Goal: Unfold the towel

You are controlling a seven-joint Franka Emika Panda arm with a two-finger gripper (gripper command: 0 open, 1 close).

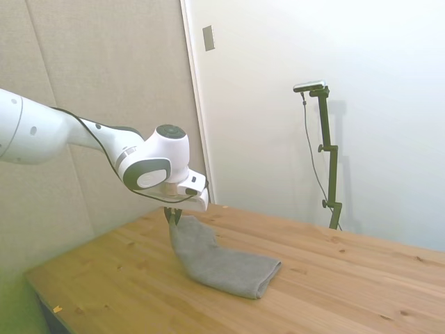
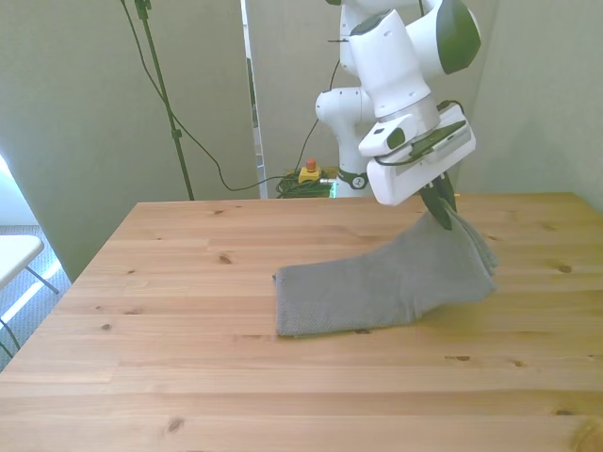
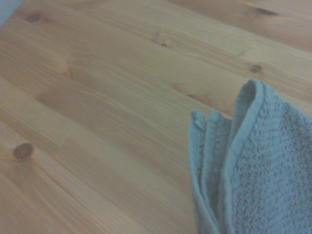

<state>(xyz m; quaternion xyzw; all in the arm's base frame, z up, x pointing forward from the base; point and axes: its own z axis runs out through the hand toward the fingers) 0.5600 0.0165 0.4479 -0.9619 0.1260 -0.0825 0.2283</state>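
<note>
Grey towel [image 2: 386, 282] on the wooden table [image 2: 188, 377]: nearer end flat on the boards toward the front view's left, further end raised off the surface toward the front view's right. Soft terry, light, limp; sags between grip and table. Several stacked edges visible at the lifted corner [image 3: 243, 161]; best hold judged to be one layer's corner. Behind, gripper [image 2: 441, 213] clamped on that raised corner.
</note>
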